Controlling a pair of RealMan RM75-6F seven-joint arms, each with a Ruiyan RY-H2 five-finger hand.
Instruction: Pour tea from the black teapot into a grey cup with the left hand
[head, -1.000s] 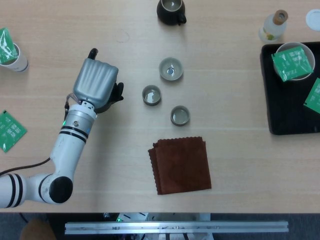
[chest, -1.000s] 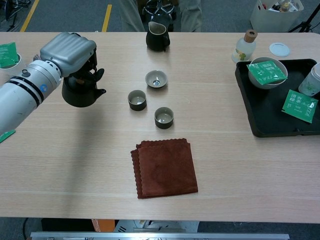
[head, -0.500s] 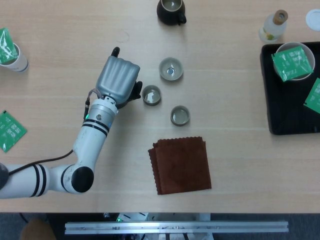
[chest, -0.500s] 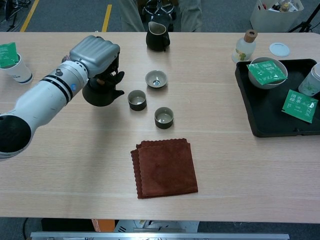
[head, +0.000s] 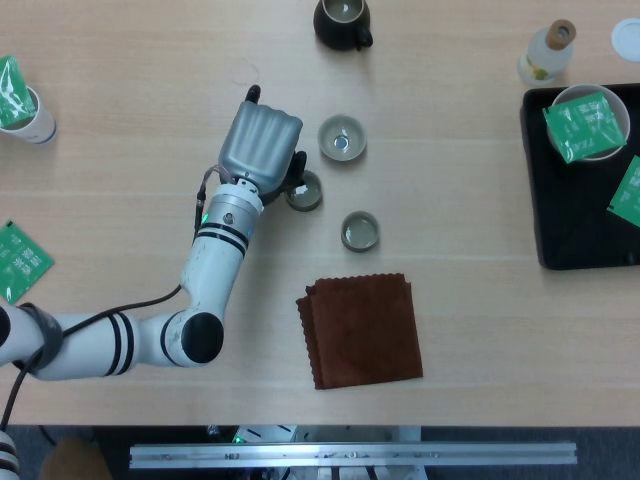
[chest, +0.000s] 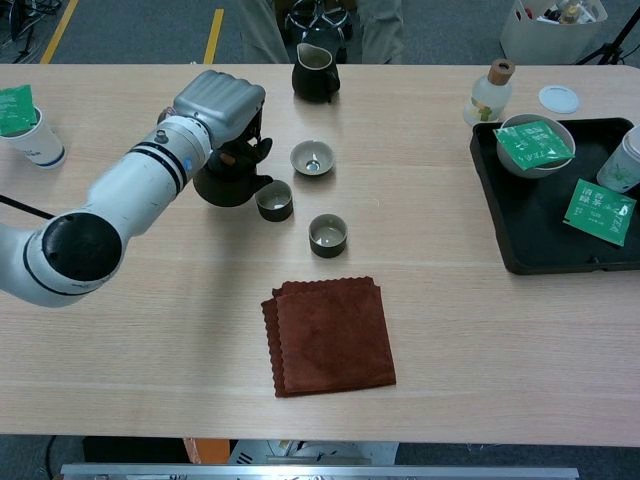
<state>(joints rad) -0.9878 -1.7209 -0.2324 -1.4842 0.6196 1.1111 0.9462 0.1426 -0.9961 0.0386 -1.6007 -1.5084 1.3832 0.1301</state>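
Observation:
My left hand (chest: 222, 108) (head: 260, 143) grips the black teapot (chest: 232, 184) from above and holds it over the table, its spout right at the rim of the nearest grey cup (chest: 275, 199) (head: 306, 190). In the head view the hand hides nearly all of the teapot. A second grey cup (chest: 328, 234) (head: 360, 230) stands to the right and nearer the cloth. A wider grey cup (chest: 312, 157) (head: 342, 138) sits behind them. My right hand shows in neither view.
A brown cloth (chest: 330, 336) lies in front of the cups. A black pitcher (chest: 315, 72) stands at the far edge. A black tray (chest: 520, 232) with a bowl and tea packets is on the right, a bottle (chest: 486, 92) beside it. A paper cup (chest: 28, 125) stands far left.
My left hand has carried the teapot to the right, from well left of the cups to the nearest grey cup's rim. The cups have not moved.

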